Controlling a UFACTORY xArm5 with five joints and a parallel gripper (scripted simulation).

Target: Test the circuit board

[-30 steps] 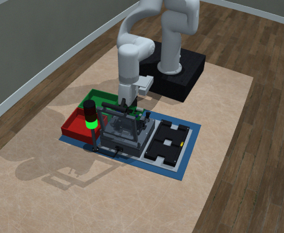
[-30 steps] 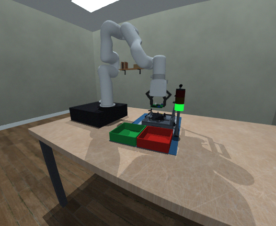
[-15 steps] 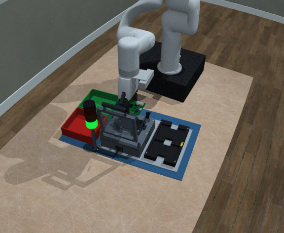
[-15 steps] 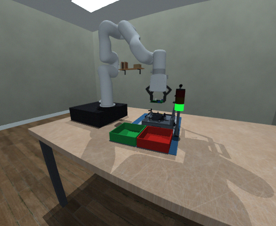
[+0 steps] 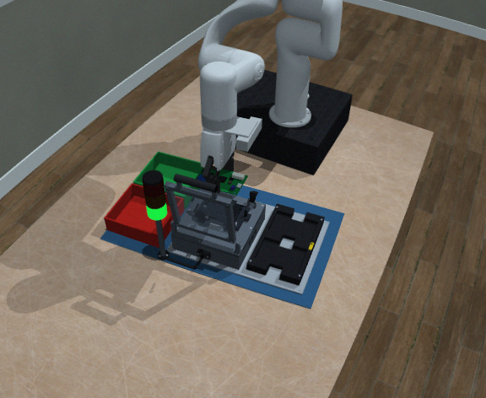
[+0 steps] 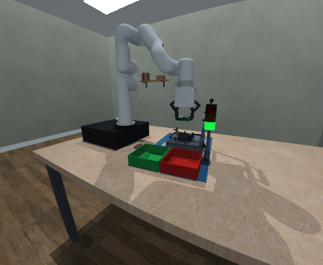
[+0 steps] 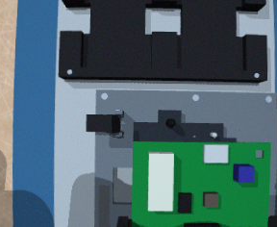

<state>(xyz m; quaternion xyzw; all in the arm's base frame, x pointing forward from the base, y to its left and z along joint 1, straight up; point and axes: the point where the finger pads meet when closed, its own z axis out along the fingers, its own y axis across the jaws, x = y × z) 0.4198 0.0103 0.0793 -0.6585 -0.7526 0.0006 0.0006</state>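
Note:
The green circuit board (image 5: 226,186) (image 6: 183,118) (image 7: 194,168) is level, component side up, above the tester (image 5: 218,252) (image 6: 184,144) (image 7: 146,103). My gripper (image 5: 222,180) (image 6: 184,118) (image 7: 201,222) is shut on the board's edges. The white connector (image 7: 161,182) is on the board's left side in the wrist view. The tester's lid (image 5: 230,217) stands open. The hook with its black tab (image 5: 252,196) (image 7: 100,123) is at the tester's edge. The signal light (image 5: 156,212) (image 6: 210,126) glows green. The green bin (image 5: 170,171) (image 6: 144,160) is empty.
The red bin (image 5: 136,217) (image 6: 181,168) stands against the green one, beside the tester. The black tray (image 5: 294,226) (image 7: 117,48) holds no board. The raised lid handle (image 5: 195,182) and the light's pole (image 5: 160,239) stand tall near the gripper.

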